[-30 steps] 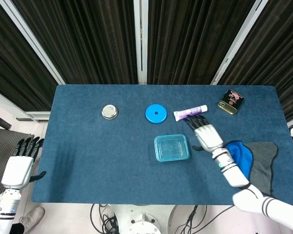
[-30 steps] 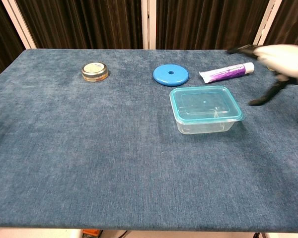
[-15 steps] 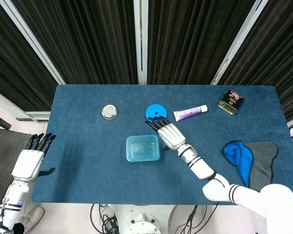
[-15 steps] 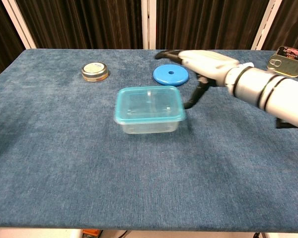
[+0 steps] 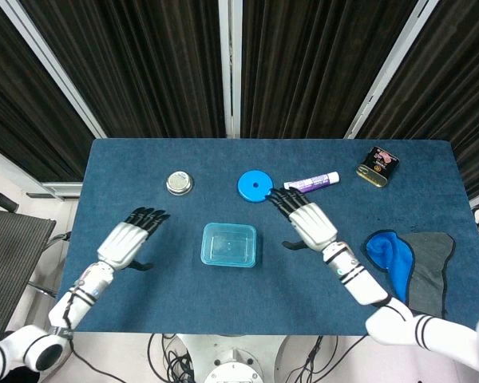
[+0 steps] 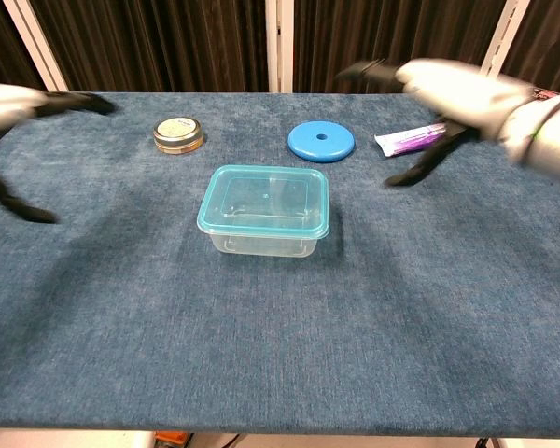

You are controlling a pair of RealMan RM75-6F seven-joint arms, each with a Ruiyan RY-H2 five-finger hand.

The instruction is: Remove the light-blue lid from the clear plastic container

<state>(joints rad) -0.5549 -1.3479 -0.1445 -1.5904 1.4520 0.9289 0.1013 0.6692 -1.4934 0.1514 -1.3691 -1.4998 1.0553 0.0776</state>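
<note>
The clear plastic container (image 5: 228, 246) (image 6: 264, 235) stands near the table's middle with its light-blue lid (image 5: 228, 242) (image 6: 265, 200) seated on top. My right hand (image 5: 309, 223) (image 6: 453, 89) hovers to the right of it, fingers spread, holding nothing, and is blurred in the chest view. My left hand (image 5: 128, 239) (image 6: 14, 105) is over the table to the left of the container, fingers apart and empty, also blurred. Neither hand touches the container.
A blue disc (image 5: 255, 186) (image 6: 320, 141) and a purple-and-white tube (image 5: 312, 183) (image 6: 413, 139) lie behind the container. A round tin (image 5: 178, 183) (image 6: 178, 134) sits back left, a flat can (image 5: 377, 166) back right. Blue and grey cloths (image 5: 409, 263) lie at the right edge.
My right hand pushed the container left to the table's middle, then drew back to the right. My left hand came in from off the table's left edge to over the table.
</note>
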